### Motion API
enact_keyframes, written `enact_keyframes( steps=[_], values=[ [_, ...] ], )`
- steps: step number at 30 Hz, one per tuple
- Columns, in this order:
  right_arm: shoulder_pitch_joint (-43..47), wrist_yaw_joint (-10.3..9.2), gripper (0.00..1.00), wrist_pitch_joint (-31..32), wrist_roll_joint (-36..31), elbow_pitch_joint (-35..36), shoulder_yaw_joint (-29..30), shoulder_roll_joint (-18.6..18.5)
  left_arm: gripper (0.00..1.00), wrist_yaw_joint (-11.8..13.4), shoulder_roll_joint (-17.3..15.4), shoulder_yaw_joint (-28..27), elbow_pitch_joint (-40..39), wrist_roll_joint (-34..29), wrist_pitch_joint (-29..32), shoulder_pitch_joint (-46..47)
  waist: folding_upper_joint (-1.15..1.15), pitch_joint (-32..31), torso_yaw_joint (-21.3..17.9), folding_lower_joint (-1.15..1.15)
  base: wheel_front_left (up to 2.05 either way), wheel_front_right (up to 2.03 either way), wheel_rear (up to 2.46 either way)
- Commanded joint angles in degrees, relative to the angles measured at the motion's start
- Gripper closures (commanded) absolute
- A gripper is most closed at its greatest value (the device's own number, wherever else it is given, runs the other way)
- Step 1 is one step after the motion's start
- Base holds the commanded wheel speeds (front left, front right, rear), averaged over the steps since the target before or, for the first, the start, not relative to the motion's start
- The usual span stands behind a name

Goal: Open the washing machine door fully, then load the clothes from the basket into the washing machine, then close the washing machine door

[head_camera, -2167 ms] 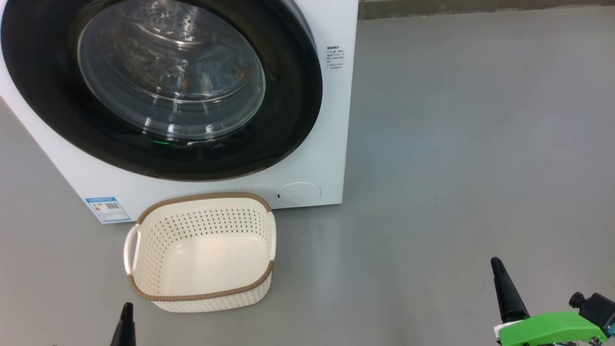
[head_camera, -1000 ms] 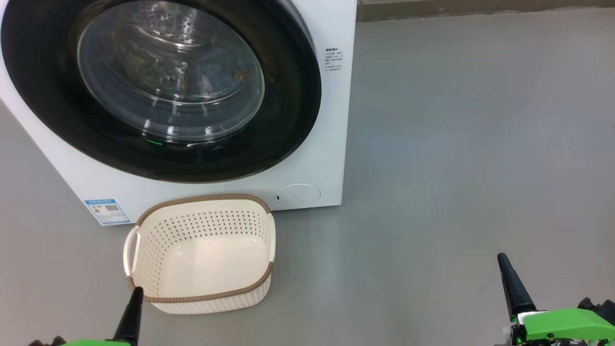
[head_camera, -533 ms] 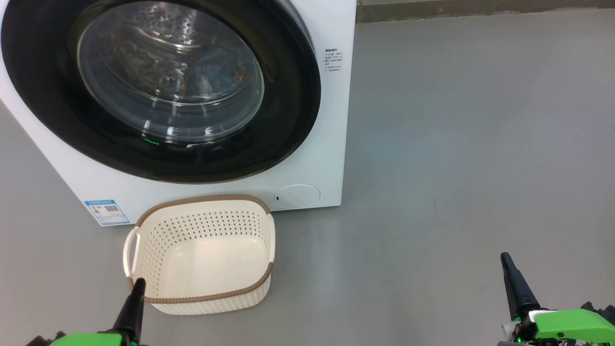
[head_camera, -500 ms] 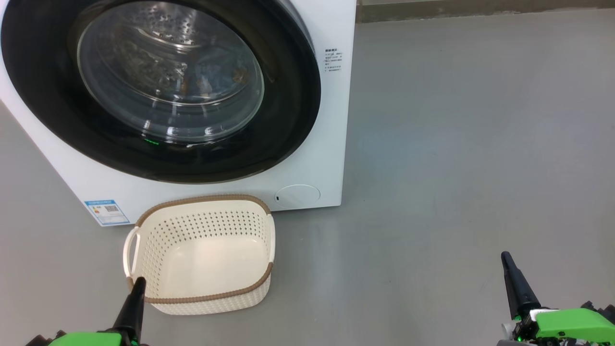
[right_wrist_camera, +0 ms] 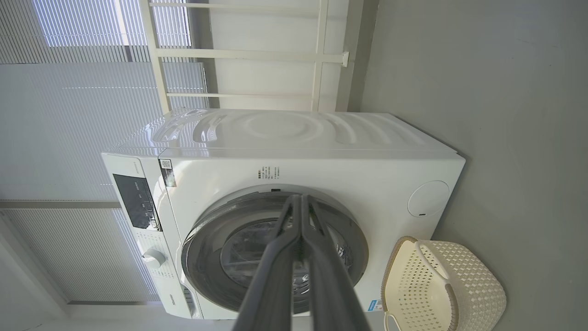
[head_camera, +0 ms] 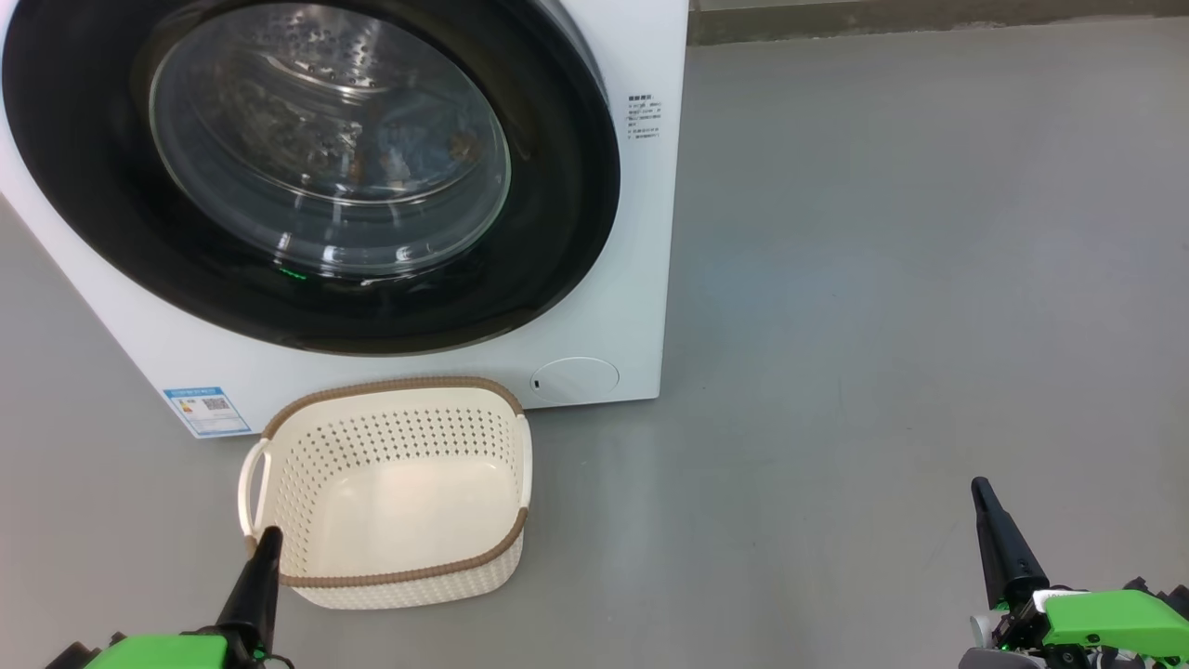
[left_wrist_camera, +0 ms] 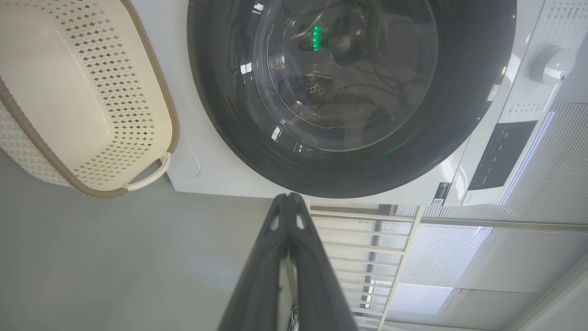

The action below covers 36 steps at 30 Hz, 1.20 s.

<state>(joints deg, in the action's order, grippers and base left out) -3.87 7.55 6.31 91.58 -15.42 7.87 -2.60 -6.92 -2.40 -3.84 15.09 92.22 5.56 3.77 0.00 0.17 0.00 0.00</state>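
Confirm latch on washing machine door [head_camera: 311,158]: possible spring-back if unlatched. Keep left jaws, closed and empty like right jaws, clear of basket [head_camera: 390,383] rim: tipping risk.

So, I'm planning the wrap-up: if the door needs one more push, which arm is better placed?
Left, probably. The left gripper sits shut by the basket's near corner, below the door; the right gripper, also shut, is far off over bare floor.
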Motion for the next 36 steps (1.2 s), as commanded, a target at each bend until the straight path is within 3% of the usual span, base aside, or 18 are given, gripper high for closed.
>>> enact_keyframes(
  steps=[1, 36],
  values=[
    [-2.32, -0.06, 1.00, 0.22, 0.54, 1.40, -1.29, -0.28, 1.00, -0.57, -1.11, -1.83, -1.06, 0.66, 0.24, 2.34, 0.00, 0.00, 0.00, 0.00, 0.00, 0.00, 0.00],
    [-2.32, -0.06, 1.00, 0.23, 0.53, 1.39, -1.29, -0.28, 1.00, -0.57, -0.87, -2.17, -1.06, 0.37, 0.51, 2.37, 0.00, 0.00, 0.00, 0.00, 0.00, 0.00, 0.00]
  ],
)
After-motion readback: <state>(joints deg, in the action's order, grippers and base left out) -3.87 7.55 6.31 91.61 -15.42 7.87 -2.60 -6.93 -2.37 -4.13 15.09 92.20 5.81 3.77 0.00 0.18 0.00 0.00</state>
